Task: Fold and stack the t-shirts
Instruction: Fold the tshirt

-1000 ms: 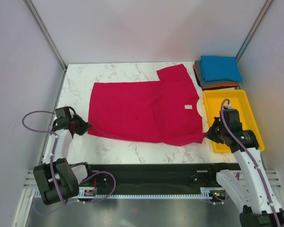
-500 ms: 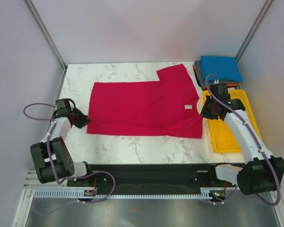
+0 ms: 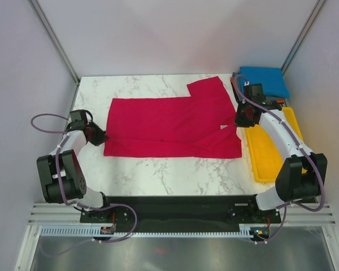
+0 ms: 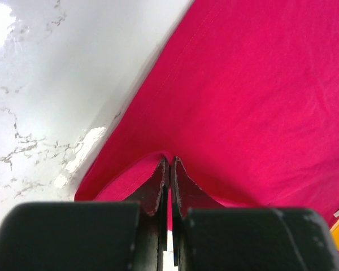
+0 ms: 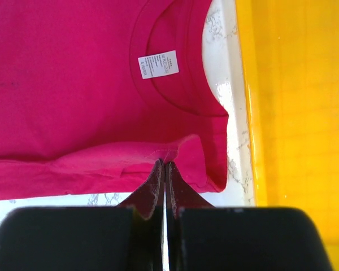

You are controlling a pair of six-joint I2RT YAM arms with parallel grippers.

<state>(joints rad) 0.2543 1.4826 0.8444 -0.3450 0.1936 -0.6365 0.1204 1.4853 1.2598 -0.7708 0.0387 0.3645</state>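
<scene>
A crimson-red t-shirt [image 3: 169,124] lies spread on the marble table, its near edge folded up over itself. My left gripper [image 3: 99,136] is shut on the shirt's left edge; in the left wrist view the cloth [image 4: 243,101] is pinched at the fingertips. My right gripper [image 3: 241,116] is shut on the shirt's right edge near the collar, where the red cloth [image 5: 90,84] with a white label [image 5: 157,64] shows. Folded tees are stacked at the back right, a bright blue one [image 3: 263,81] on top, dark grey [image 3: 244,100] and orange under it.
A yellow plastic tray [image 3: 270,152] lies right of the shirt, partly under my right arm; it also shows in the right wrist view [image 5: 294,101]. Walls close the table [image 3: 158,172] on the left, back and right.
Both grippers have carried the shirt's near edge away from me, folding the near strip over the shirt. The right arm swung far up toward the stack.
</scene>
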